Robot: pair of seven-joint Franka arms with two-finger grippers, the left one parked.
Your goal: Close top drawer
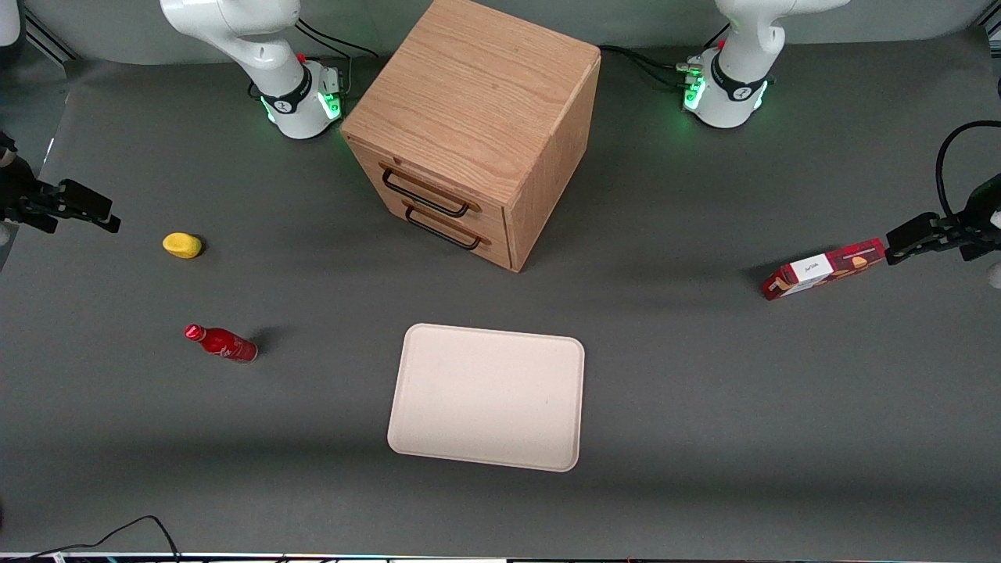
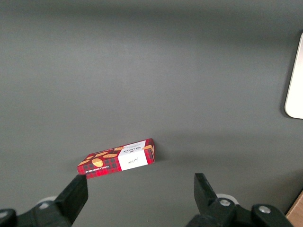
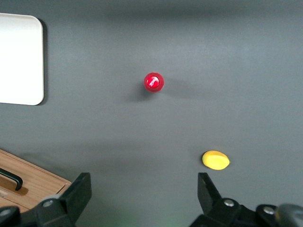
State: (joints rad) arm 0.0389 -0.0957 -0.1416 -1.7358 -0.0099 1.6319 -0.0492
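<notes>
Nearest the front camera lies the cream tray (image 1: 486, 397), flat on the grey worktop (image 1: 704, 391) with nothing in it. A little farther from the camera, toward my working end of the worktop, a red soda bottle (image 1: 221, 343) stands with its cap on; its white lettering is too small to read. Farther again sits a yellow lemon-like object (image 1: 182, 245), well apart from the bottle.

Toward the parked arm's end lies a red tartan biscuit box (image 1: 823, 269) on its long side, printed with biscuit pictures and a white label panel; the parked arm's wrist view shows writing on that label, but I cannot make out the words.

My hand (image 1: 87, 208) hangs at the edge of the worktop on my own side, above the surface, its fingers (image 3: 78, 190) spread apart and holding nothing. From my wrist camera I see the bottle from above, the yellow object, a corner of the tray and a corner of the cabinet.

Farthest from the camera stands the light oak cabinet (image 1: 477, 117), between the two arm bases. Its top drawer (image 1: 434, 190), with a thin black bar handle, sits flush with the cabinet front, above the lower drawer (image 1: 453, 228) with a matching handle. What the drawers contain is hidden.
</notes>
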